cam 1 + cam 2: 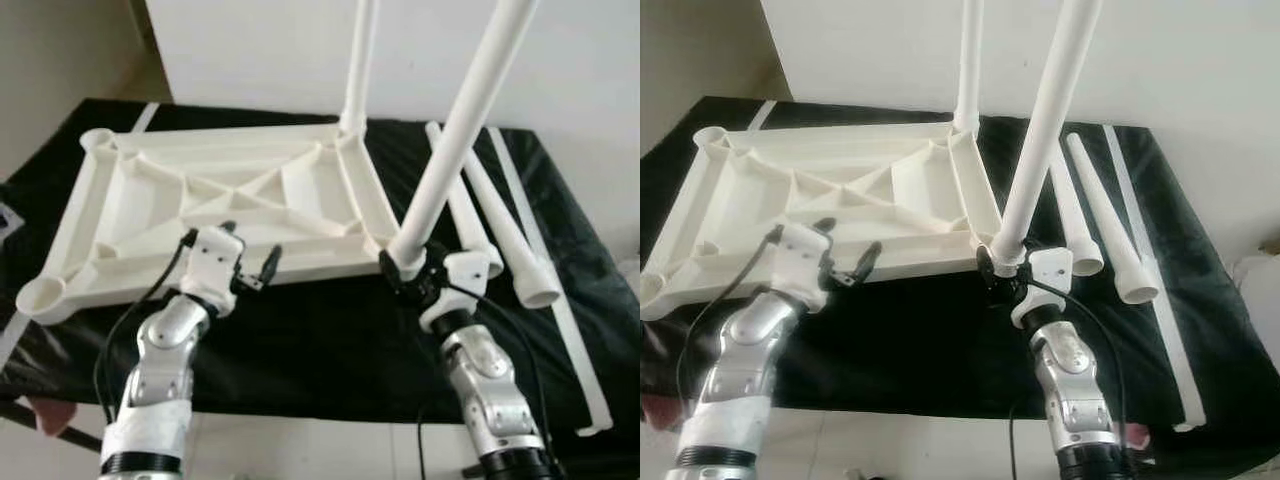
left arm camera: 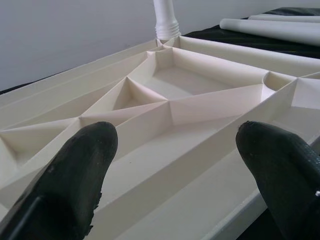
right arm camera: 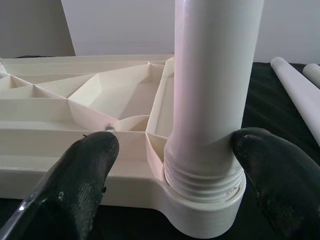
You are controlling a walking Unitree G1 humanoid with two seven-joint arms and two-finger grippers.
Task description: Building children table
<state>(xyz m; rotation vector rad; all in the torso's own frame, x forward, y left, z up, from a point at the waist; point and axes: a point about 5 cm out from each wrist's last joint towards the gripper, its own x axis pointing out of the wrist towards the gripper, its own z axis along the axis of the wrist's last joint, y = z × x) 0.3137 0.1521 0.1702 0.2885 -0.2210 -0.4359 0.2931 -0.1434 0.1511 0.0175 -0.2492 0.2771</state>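
1. Tabletop [image 1: 150,215], white plastic and turned underside up so its ribs show, lies on a black cloth [image 1: 320,350] that covers the work surface in front of a white wall [image 1: 600,60].
2. One white leg [image 1: 358,70] stands upright in the far corner socket on the robot's right side.
3. A second leg [image 1: 455,140] stands tilted in the near right corner socket [image 3: 210,210]; in the right wrist view its threaded end sits in the socket with several threads still showing above the rim.
4. The right gripper [image 1: 410,272] is at the base of this second leg, its two black fingers [image 3: 85,170] apart, one on each side of the leg; one fingertip looks to be touching the leg near the threads, the other stands clear of it.
5. The left gripper [image 1: 250,262] hovers over the near long edge of the tabletop, fingers [image 2: 75,170] spread wide and holding nothing, with the ribbed underside between them.
6. Two loose legs [image 1: 500,230] lie side by side on the cloth to the right of the tabletop, their wide open ends toward the robot.
7. A long thin white strip [image 1: 560,300] lies further right, near the cloth's edge.
8. The near left corner socket [image 1: 42,295] and the far left one [image 1: 97,140] are open.
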